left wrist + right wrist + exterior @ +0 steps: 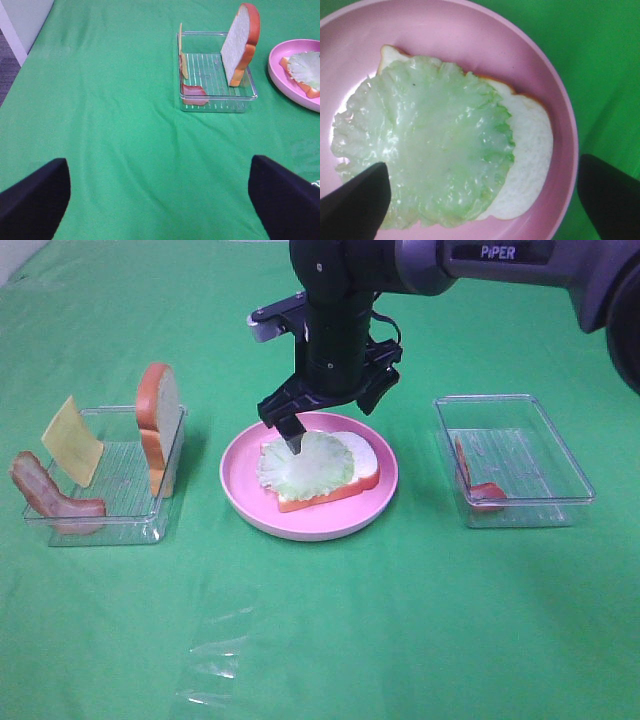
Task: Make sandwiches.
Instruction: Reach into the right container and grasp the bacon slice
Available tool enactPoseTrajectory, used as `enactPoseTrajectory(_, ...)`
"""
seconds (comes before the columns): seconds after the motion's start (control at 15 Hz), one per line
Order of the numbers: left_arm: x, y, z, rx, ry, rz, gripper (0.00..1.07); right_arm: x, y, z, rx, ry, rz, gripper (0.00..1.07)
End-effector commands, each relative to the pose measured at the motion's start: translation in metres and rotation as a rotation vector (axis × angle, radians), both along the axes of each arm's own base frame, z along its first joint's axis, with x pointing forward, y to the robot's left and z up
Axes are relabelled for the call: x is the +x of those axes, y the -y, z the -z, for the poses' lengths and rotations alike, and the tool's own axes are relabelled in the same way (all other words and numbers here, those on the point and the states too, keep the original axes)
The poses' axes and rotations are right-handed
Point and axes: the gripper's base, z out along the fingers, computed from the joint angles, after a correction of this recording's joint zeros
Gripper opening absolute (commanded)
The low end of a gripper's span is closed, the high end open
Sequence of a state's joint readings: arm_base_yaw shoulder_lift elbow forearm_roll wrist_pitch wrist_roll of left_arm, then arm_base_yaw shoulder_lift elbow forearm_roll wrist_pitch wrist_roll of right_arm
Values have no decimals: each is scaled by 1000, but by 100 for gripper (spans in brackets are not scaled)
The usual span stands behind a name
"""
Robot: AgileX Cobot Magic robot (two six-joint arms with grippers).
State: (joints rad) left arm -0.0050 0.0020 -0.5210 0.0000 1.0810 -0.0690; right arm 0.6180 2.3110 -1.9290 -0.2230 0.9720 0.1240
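A white bread slice [365,468] with an orange-brown crust lies flat on the round pink plate [310,525]. A pale green lettuce leaf [305,462] lies on top of it. My right gripper [333,423] hangs open just above the lettuce and holds nothing. In the right wrist view the lettuce [430,150] covers most of the bread [530,145], between the two dark fingertips [355,205]. My left gripper [160,200] is open and empty over bare cloth, far from the left tray [215,107]. It does not show in the exterior high view.
The left clear tray [100,530] holds an upright bread slice [158,420], a yellow cheese square [72,440] and a bacon strip [45,495]. The right clear tray [560,455] holds a bacon strip [478,485]. A clear plastic sheet [215,660] lies on the green cloth in front.
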Motion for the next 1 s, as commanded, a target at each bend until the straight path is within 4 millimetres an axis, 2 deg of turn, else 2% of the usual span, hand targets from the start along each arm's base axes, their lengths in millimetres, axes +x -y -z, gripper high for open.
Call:
enactPoseTrajectory(0.07,0,0,-1,-4,6,-5,88,-3,4,-16,0,7,16,98)
enactPoseTrajectory(0.33,0,0,-1,-4,6,-5,88,-9,16,-45,-6,-13,19,98)
enactPoseTrajectory(0.47,0,0,-1,-4,6,-5,88,-5,39,-64,-5,-19,64,98)
enactPoseTrajectory(0.6,0,0,-1,-4,6,-5,88,2,80,-79,-33,-69,168,98)
enactPoseTrajectory(0.8,0,0,-1,-4,6,-5,88,7,125,-78,-31,-191,297,98)
enactPoseTrajectory(0.93,0,0,-1,-4,6,-5,88,5,132,-74,-3,-231,311,98)
enactPoseTrajectory(1.0,0,0,-1,-4,6,-5,88,1,133,-64,-22,-265,308,98)
